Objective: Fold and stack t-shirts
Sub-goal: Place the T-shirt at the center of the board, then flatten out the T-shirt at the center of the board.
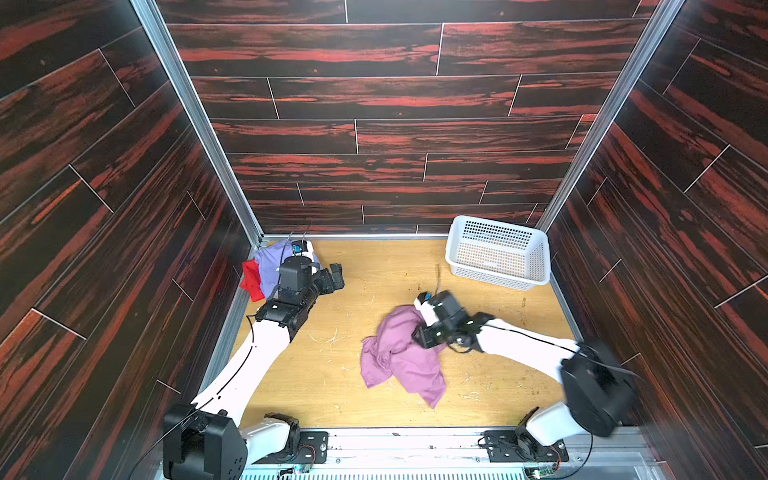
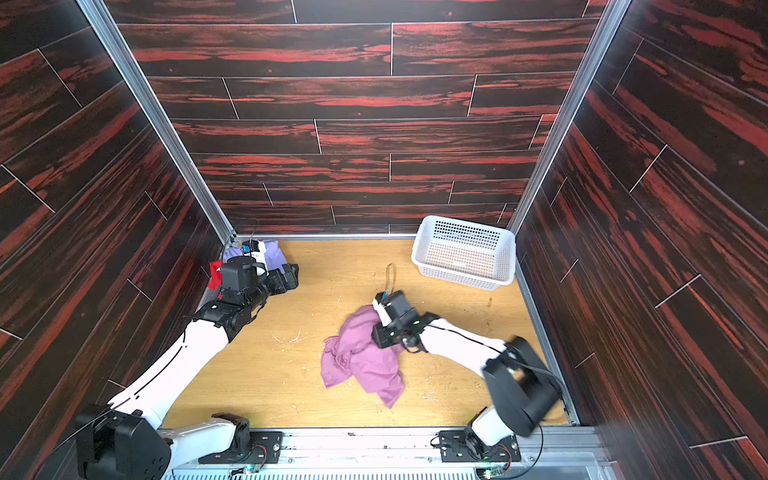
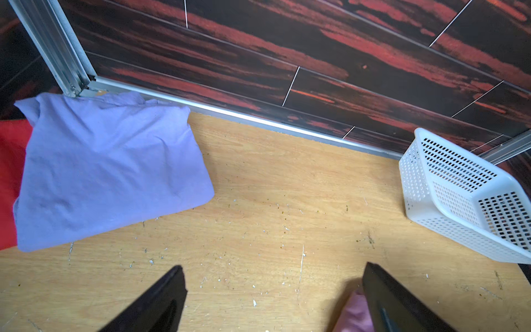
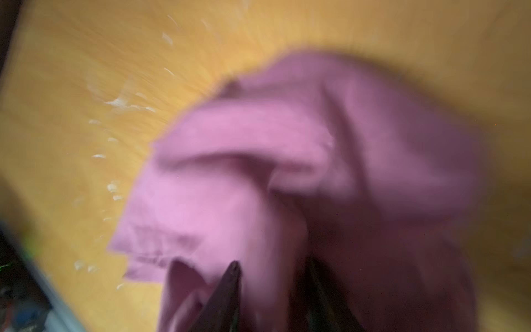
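1. The desk [image 1: 365,286] is a pale wooden board, scuffed and flecked with white.
2. A folded lavender shirt [image 3: 109,169] lies in its far left corner, overlapping a red shirt [image 1: 251,282] at the left edge.
3. A white perforated basket [image 1: 490,276] stands in the far right corner.
4. A crumpled pink-mauve shirt [image 1: 405,365] lies midway across, nearer the front edge.

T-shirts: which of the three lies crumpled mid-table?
The pink-mauve t-shirt, a loose heap apart from the others. The lavender t-shirt lies folded in the far corner, the red t-shirt showing beside it.
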